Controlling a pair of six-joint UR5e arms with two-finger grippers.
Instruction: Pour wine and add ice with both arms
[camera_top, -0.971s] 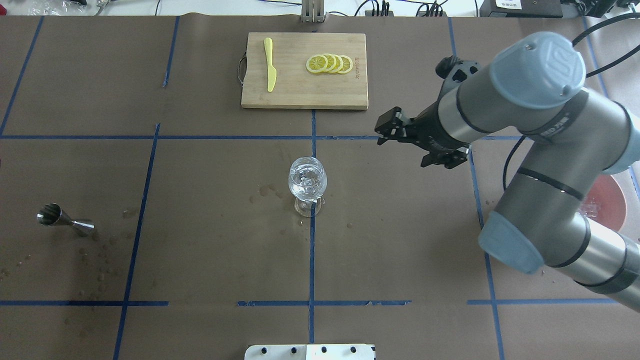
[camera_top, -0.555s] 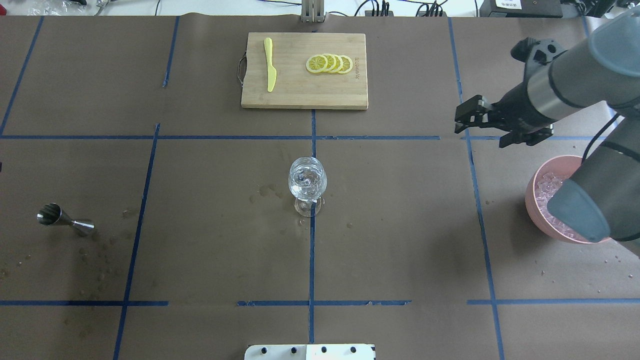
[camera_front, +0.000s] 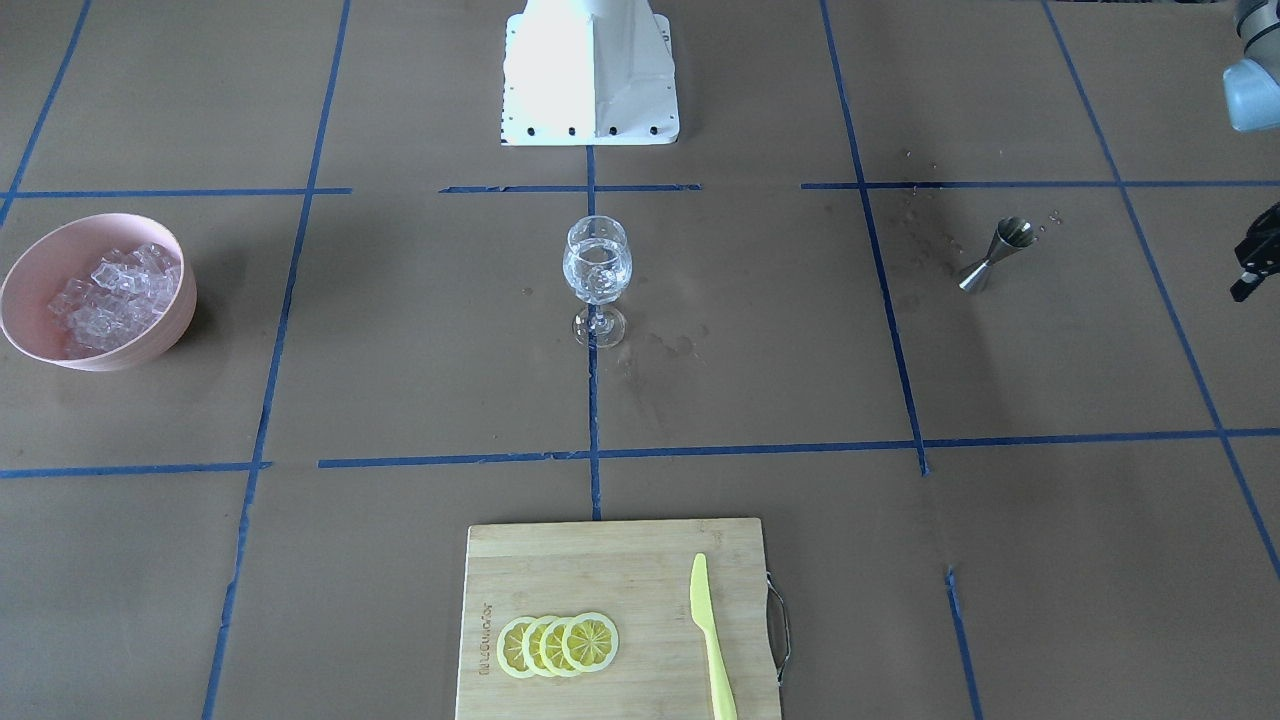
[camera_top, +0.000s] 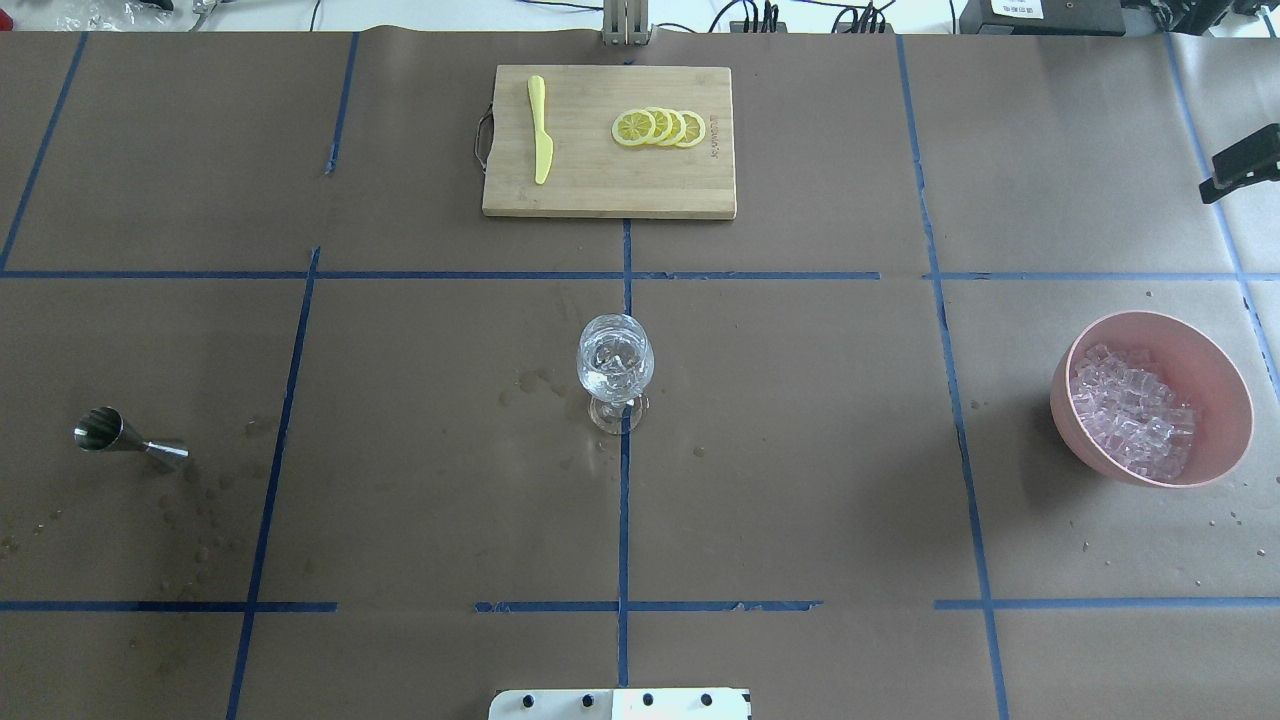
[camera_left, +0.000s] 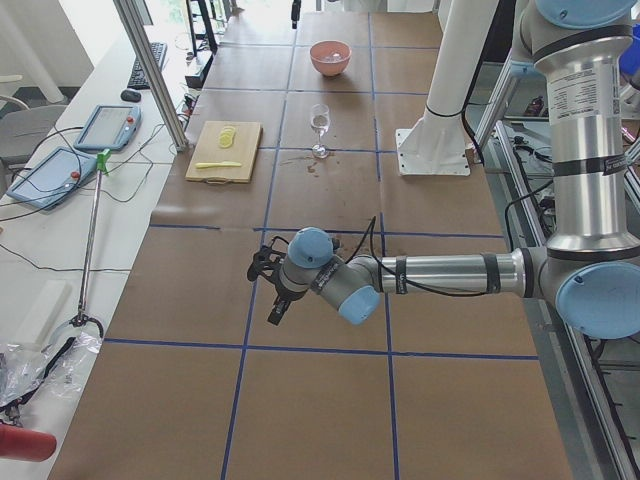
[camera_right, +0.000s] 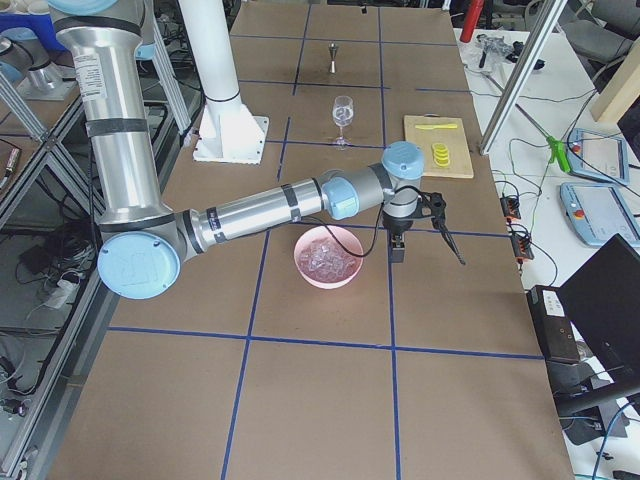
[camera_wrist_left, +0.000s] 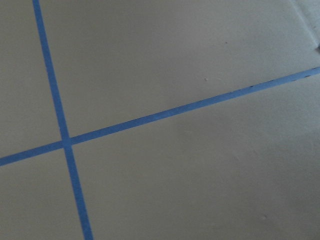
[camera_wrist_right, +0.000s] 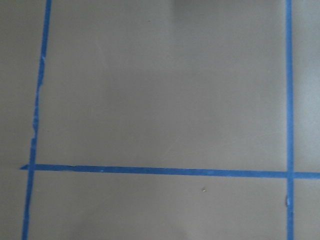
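Observation:
A stemmed wine glass (camera_top: 615, 360) stands upright at the table's middle. It holds clear wine and some glinting ice; it also shows in the front view (camera_front: 597, 262). A pink bowl (camera_top: 1215, 365) at the right holds many clear ice cubes (camera_top: 1130, 415). My right gripper (camera_top: 1238, 168) shows only as a black sliver at the overhead view's right edge, behind the bowl and far from the glass. My left gripper (camera_front: 1256, 268) is a black sliver at the front view's right edge, beyond the jigger. Both are open. Both wrist views show only table paper and blue tape.
A steel jigger (camera_top: 125, 440) stands at the left, with wet spots around it. A wooden cutting board (camera_top: 700, 190) at the back holds lemon slices (camera_top: 660, 128) and a yellow knife (camera_top: 540, 130). The white base block (camera_top: 620, 704) is at the near edge.
My right arm has swung rightward from beside the glass and almost out of the overhead view, uncovering the pink bowl. The glass, jigger and board have not moved.

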